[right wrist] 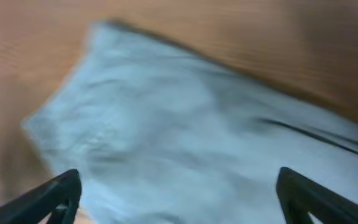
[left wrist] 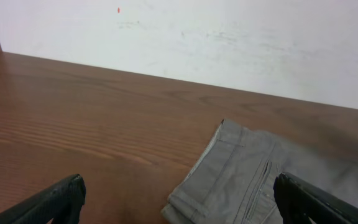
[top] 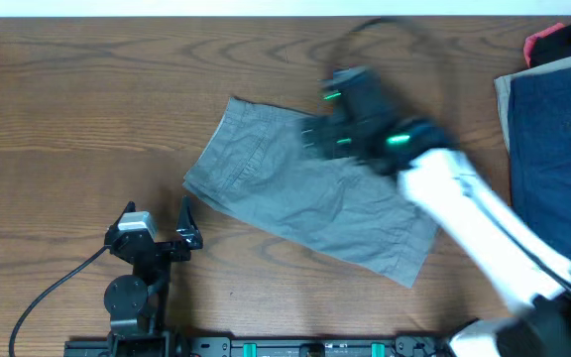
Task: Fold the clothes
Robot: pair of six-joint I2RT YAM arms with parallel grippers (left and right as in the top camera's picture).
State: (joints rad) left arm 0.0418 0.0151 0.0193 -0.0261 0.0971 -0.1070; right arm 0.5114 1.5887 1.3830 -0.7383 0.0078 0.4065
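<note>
The grey-green shorts (top: 295,188) lie folded flat on the wooden table, waistband toward the upper left. In the left wrist view their waistband and pocket seams (left wrist: 247,180) show at the lower right. My left gripper (top: 188,226) rests near the front left, open and empty, just left of the shorts' left edge; its fingers (left wrist: 179,202) are spread wide. My right gripper (top: 320,119) hovers over the shorts' upper edge, blurred by motion. In the right wrist view its fingers (right wrist: 179,199) are wide apart above the blurred shorts (right wrist: 185,118), holding nothing.
A stack of folded clothes sits at the right edge: navy (top: 558,149) on top, tan (top: 504,99) under it, red and black (top: 558,42) behind. The right arm (top: 484,228) crosses the table's right front. A pale wall (left wrist: 229,37) backs the table.
</note>
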